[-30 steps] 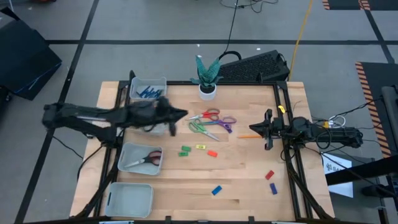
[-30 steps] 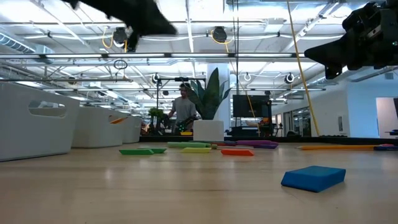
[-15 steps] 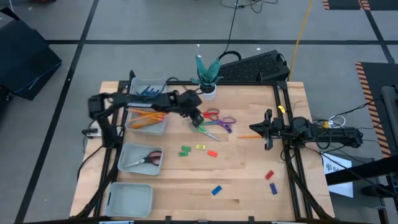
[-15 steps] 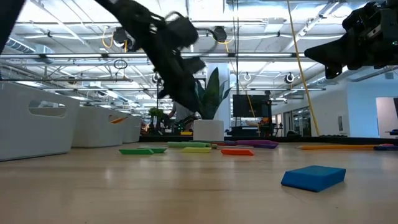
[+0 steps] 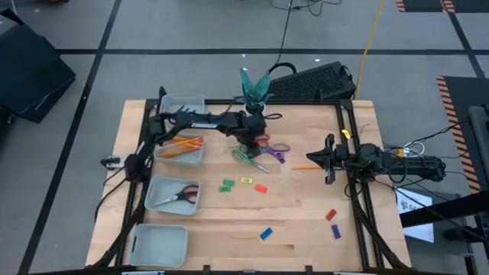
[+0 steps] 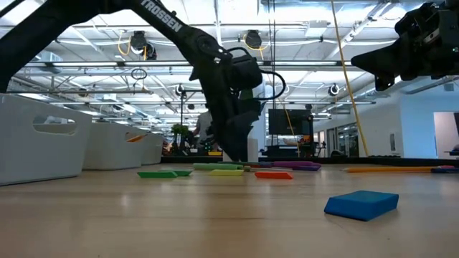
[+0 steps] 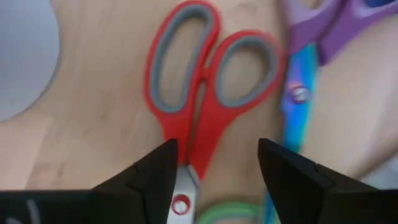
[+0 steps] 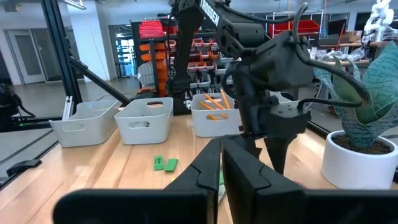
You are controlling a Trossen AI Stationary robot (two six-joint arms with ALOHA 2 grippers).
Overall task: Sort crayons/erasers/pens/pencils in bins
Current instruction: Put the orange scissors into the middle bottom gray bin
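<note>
My left gripper (image 5: 250,142) is open and low over the red scissors (image 7: 205,87), one finger on each side of their neck just behind the pivot. Purple scissors (image 5: 276,150) and green scissors (image 5: 246,157) lie beside them. Four bins line the left edge: pens in the far bin (image 5: 182,108), pencils in the second (image 5: 180,148), scissors in the third (image 5: 173,194); the nearest bin (image 5: 160,244) holds nothing. Erasers lie flat: green (image 5: 228,185), yellow (image 5: 247,180), red (image 5: 261,188). My right gripper (image 8: 222,163) waits shut at the right edge. My left gripper comes at the red scissors from above, its fingers (image 7: 155,171) straddling the red neck (image 7: 194,140) where the two handles join. The scissors lie flat on the table. Whether either finger touches them, I cannot tell.
One orange pencil (image 5: 306,166) lies near my right gripper. Red (image 5: 331,215) and blue (image 5: 336,231) erasers lie near right, another blue one (image 5: 266,233) near the front. A white plant pot (image 5: 255,111) stands right behind the scissors; a black speckled object lies beyond the far edge.
My left gripper has swung from over the pencil bin toward the table's right, to the red scissors, and has come down close to the table. The pencils in the bin are uncovered now.
</note>
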